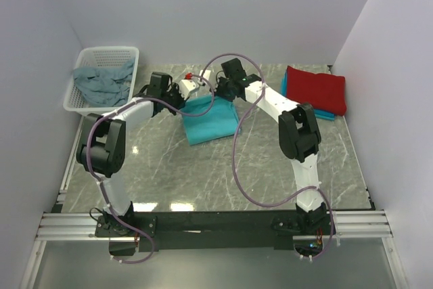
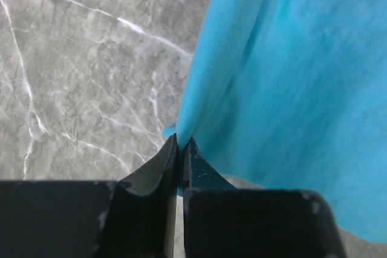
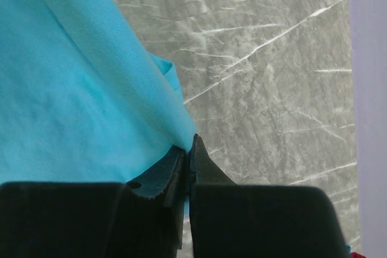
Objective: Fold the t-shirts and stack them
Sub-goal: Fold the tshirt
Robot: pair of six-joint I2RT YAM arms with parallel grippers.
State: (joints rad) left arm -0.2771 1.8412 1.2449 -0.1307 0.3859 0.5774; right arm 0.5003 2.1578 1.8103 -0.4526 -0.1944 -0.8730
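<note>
turquoise t-shirt (image 1: 210,121): partly folded into a rough rectangle on the table (image 1: 169,167), well to the right of the basket (image 1: 76,103); one edge, about level with the basket's near wall, held between the two hands
left hand (image 2: 180,147): clenched on the basket-side corner of that edge, a thin fold of cloth pinched at the very tips
right hand (image 3: 188,144): clenched on the corner away from the basket, hem pinched the same way
other shirts: red t-shirt (image 1: 316,89) folded on top of a turquoise-blue t-shirt (image 1: 326,114), far across the table from the basket; grey-blue t-shirt (image 1: 101,80) crumpled inside the basket
handling: light, limp, no stiffness; likely to sag between the two pinches, to wrinkle when slack, to slide easily over the smooth marbled table
where to hold: at corners or along the hem, all layers together, both pinches level and spread for a taut edge
risk: shallow tip grip likely to let a layer slip out; uneven travel likely to skew the fold
step judged: drawing the held edge over for another fold, stacking on the red t-shirt not yet done
</note>
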